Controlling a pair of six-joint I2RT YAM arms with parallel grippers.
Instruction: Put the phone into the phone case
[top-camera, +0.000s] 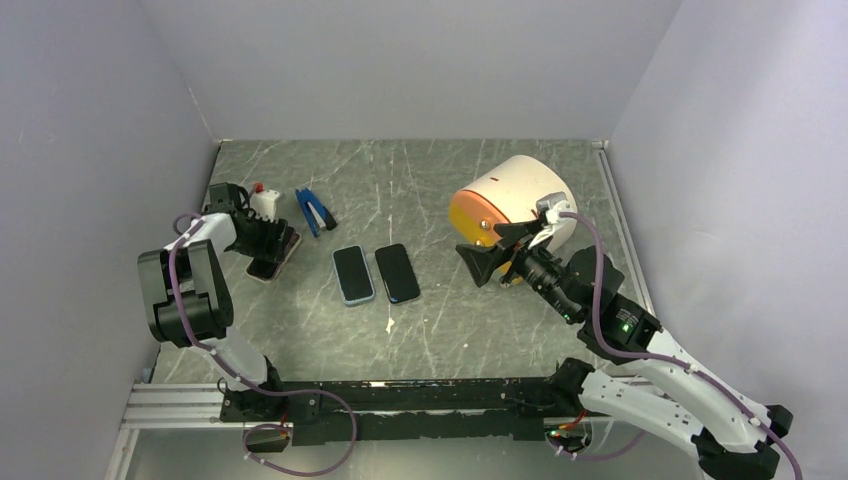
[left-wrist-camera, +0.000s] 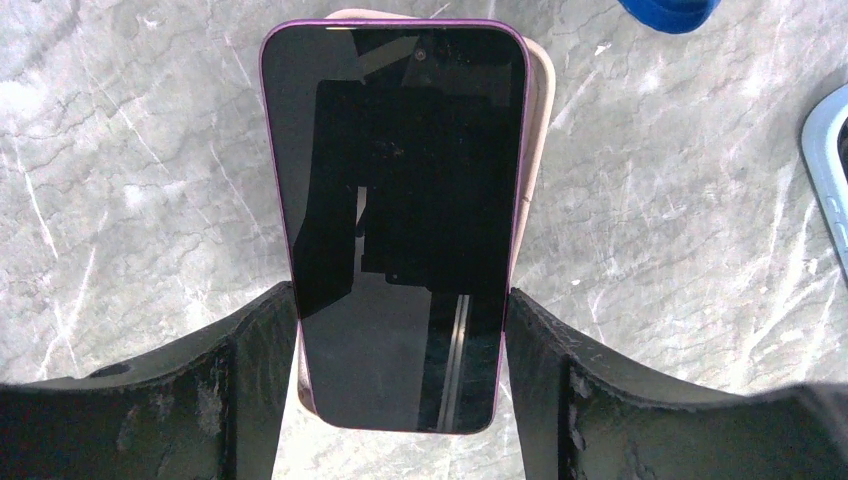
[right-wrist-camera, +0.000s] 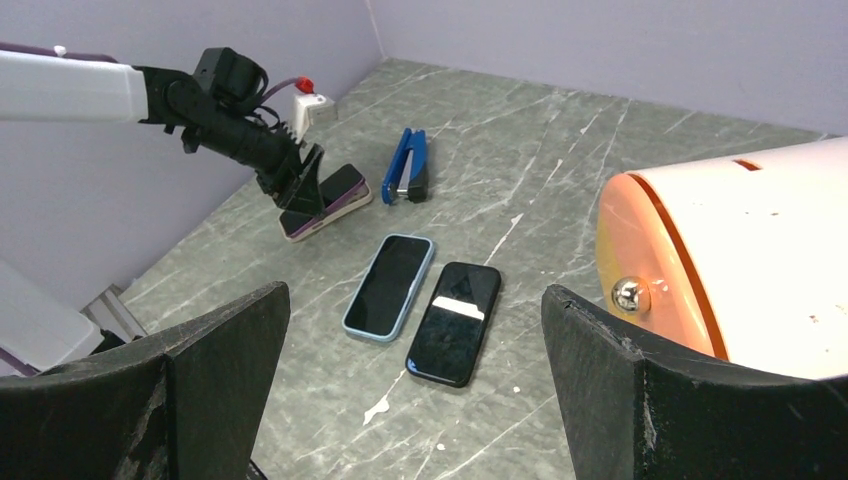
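Note:
A purple-rimmed phone (left-wrist-camera: 400, 200) with a dark screen sits between my left gripper's (left-wrist-camera: 400, 320) fingers, which press on both of its long sides. It lies on top of a pale pink phone case (left-wrist-camera: 538, 130), whose edge shows along the phone's right side and top. In the top view this pair (top-camera: 272, 258) is at the far left, with the left gripper (top-camera: 265, 238) on it. The right wrist view shows the phone (right-wrist-camera: 335, 190) resting at a tilt on the case. My right gripper (top-camera: 490, 262) is open and empty, hovering right of centre.
A phone in a light blue case (top-camera: 353, 273) and a black phone (top-camera: 397, 272) lie side by side mid-table. A blue stapler (top-camera: 315, 210) and a small white object with a red top (top-camera: 263, 200) are near the left gripper. A white and orange cylinder (top-camera: 510, 195) stands behind the right gripper.

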